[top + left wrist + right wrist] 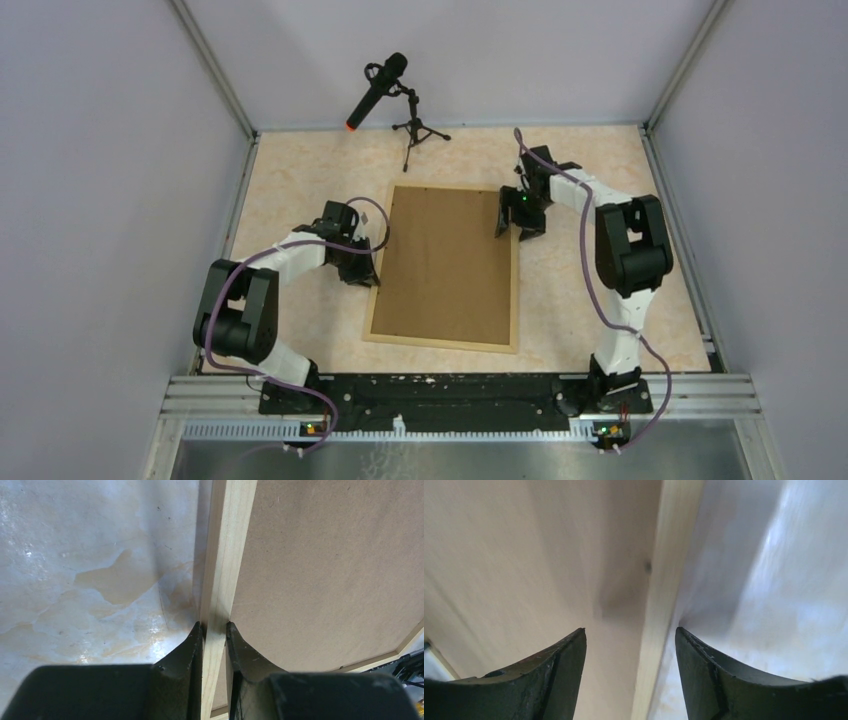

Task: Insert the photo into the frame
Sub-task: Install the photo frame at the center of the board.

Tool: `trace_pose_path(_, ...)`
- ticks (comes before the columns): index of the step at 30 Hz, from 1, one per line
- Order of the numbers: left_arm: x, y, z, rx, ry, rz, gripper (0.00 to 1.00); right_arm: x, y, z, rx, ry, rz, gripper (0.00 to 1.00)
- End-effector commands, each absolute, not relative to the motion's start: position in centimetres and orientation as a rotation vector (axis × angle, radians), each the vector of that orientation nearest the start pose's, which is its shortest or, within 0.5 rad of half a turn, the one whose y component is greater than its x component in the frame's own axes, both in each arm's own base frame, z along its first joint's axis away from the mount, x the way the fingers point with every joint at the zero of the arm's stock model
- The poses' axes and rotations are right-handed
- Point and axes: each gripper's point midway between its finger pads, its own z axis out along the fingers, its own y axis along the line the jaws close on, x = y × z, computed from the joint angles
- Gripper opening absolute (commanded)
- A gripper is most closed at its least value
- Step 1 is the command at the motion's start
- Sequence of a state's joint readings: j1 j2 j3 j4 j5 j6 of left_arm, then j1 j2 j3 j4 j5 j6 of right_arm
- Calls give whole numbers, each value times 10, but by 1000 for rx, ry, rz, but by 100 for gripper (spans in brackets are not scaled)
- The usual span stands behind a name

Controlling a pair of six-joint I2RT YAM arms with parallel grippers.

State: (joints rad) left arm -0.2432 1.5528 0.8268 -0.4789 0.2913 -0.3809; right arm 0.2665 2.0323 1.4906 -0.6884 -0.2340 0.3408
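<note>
The frame point(440, 343), thin light-wood strips, lies flat in the middle of the table with a plain brown backing board point(447, 265) filling it. The photo is hidden. My left gripper point(372, 268) is at the frame's left side. In the left wrist view the left gripper point(215, 626) is shut on the frame strip point(227, 555), one finger on the table side and one on the backing board point(325, 570) side. My right gripper point(518, 228) hovers at the right side. In the right wrist view the right gripper point(630, 629) is open astride the frame strip point(669, 570), with nothing gripped.
A black microphone point(385, 85) on a small tripod point(415, 128) stands at the back of the table. Grey walls enclose the left, right and rear. The arms' base rail point(450, 395) runs along the near edge.
</note>
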Motion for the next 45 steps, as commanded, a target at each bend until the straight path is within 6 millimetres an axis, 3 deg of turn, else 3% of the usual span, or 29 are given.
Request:
trace_pose_path(1, 248, -116, 10, -148, 2897, -415, 0, 342, 152, 62, 6, 2849, 500, 63)
trace_pose_path(4, 249, -116, 10, -149, 2896, -414, 0, 313, 150, 58, -1, 2846, 549, 53)
trace_pose_path(7, 247, -117, 9, -145, 2905, -427, 0, 298, 148, 54, -2, 2841, 565, 42)
trace_pose_path(11, 247, -119, 8, -141, 2907, -446, 0, 301, 146, 46, 4, 2846, 547, 34)
trace_pose_path(15, 248, -119, 11, -138, 2894, -442, 0, 317, 143, 45, 35, 2822, 485, 28)
trace_pose_path(20, 249, -118, 13, -139, 2887, -436, 0, 324, 143, 42, 49, 2819, 470, 26)
trace_pose_path(45, 249, -120, 12, -132, 2889, -452, 0, 314, 155, 20, 46, 2877, 503, 23)
